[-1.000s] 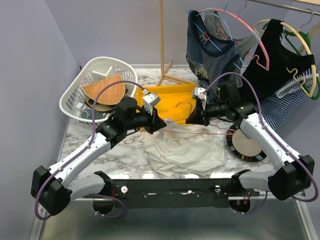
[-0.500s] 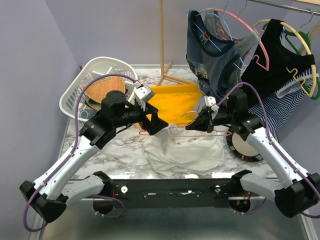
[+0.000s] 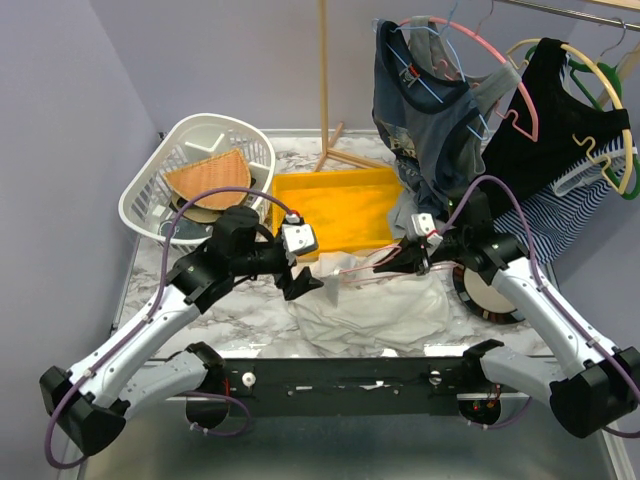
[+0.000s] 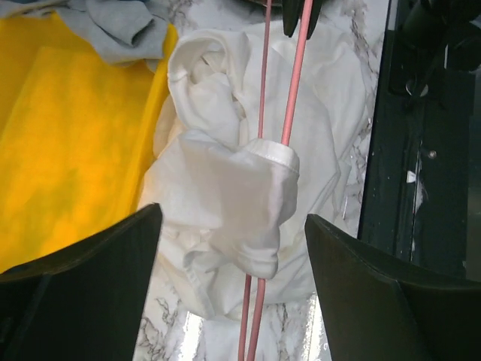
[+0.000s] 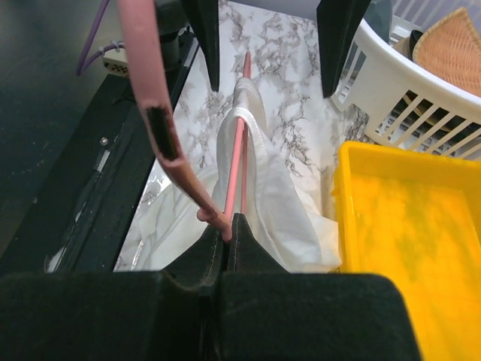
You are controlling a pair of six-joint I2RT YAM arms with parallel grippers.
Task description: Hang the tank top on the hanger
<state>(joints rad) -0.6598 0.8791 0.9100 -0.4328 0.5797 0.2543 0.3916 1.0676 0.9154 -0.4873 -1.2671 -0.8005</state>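
Right gripper (image 5: 228,226): jaws pinched together on the hanger (image 4: 294,83) wire. Left gripper (image 4: 231,218): jaws spread wide, gripping nothing, facing the hanger's far end. Tank top (image 4: 218,180): one fold draped over both wires there, the rest heaped on the marble table (image 3: 250,310) beside the yellow tray (image 3: 290,190).

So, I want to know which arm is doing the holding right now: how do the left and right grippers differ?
The left gripper is open wide; the right gripper is shut. The left gripper holds nothing, while the right gripper pinches the hanger by its wire. What they share: they face each other along the hanger, which has part of the tank top draped over it.
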